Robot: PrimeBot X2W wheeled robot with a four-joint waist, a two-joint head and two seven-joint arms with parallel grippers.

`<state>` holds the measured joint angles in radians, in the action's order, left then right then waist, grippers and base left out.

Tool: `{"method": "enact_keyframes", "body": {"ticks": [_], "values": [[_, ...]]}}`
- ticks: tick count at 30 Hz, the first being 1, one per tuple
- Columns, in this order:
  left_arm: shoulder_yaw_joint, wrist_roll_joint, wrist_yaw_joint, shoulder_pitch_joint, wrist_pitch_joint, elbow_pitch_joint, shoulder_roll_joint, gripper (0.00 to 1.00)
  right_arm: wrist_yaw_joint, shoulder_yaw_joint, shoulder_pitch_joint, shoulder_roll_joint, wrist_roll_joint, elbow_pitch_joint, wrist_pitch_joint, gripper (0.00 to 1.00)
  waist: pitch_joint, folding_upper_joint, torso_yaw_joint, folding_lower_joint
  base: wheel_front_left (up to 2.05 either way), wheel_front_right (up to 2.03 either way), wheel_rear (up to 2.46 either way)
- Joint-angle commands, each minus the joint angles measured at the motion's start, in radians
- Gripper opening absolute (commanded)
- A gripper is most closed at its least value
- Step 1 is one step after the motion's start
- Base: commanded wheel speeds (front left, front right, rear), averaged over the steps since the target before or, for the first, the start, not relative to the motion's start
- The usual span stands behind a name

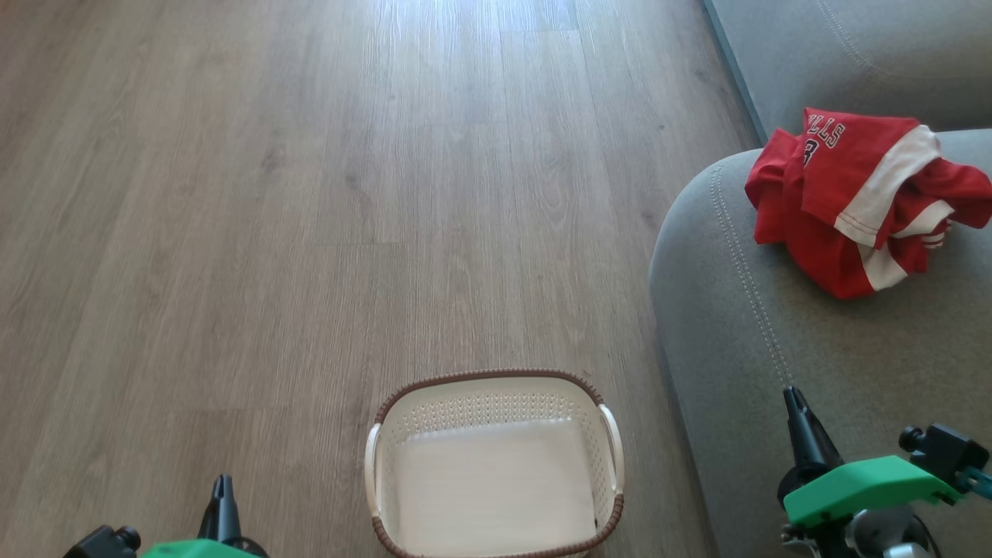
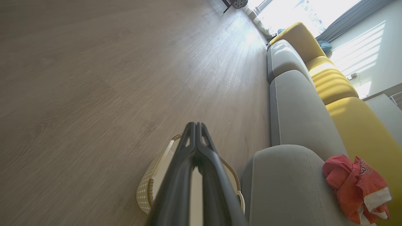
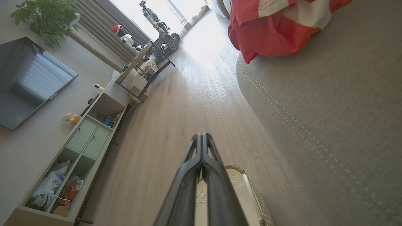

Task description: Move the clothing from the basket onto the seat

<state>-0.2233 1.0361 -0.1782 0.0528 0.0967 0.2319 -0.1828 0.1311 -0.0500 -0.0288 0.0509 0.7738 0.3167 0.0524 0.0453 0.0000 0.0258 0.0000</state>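
Note that the clothing (image 1: 860, 201) lies in one crumpled heap on the seat (image 1: 759, 349), well apart from the basket (image 1: 488, 377), which stands on the floor (image 1: 310, 232) with its bottom bare, so the task reads as not yet done. Both claws are pressed together on nothing: the left gripper (image 1: 222, 487) beside the basket, the right gripper (image 1: 792, 398) over the seat's edge. If you must handle it, treat the fabric as light, limp and probably slick (it will drape and trail), and pinch a raised fold atop the heap.
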Motion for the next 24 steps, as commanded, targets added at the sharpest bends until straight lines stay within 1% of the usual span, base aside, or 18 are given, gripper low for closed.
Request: {"method": "enact_keyframes", "body": {"ticks": [1,24], "values": [[0.042,0.024,0.014,-0.056,-0.006,-0.037,-0.002,0.00,0.000,0.003,0.057,0.002,0.037,-0.040,-0.010,0.00,-0.001,0.0000,-0.001,0.0000,0.00,0.00,0.00],[0.134,0.201,0.080,-0.087,-0.068,-0.050,0.039,0.00,0.000,-0.012,0.090,0.007,0.296,-0.044,-0.055,0.00,-0.014,0.0000,-0.009,0.0000,0.00,0.00,0.00]]}}
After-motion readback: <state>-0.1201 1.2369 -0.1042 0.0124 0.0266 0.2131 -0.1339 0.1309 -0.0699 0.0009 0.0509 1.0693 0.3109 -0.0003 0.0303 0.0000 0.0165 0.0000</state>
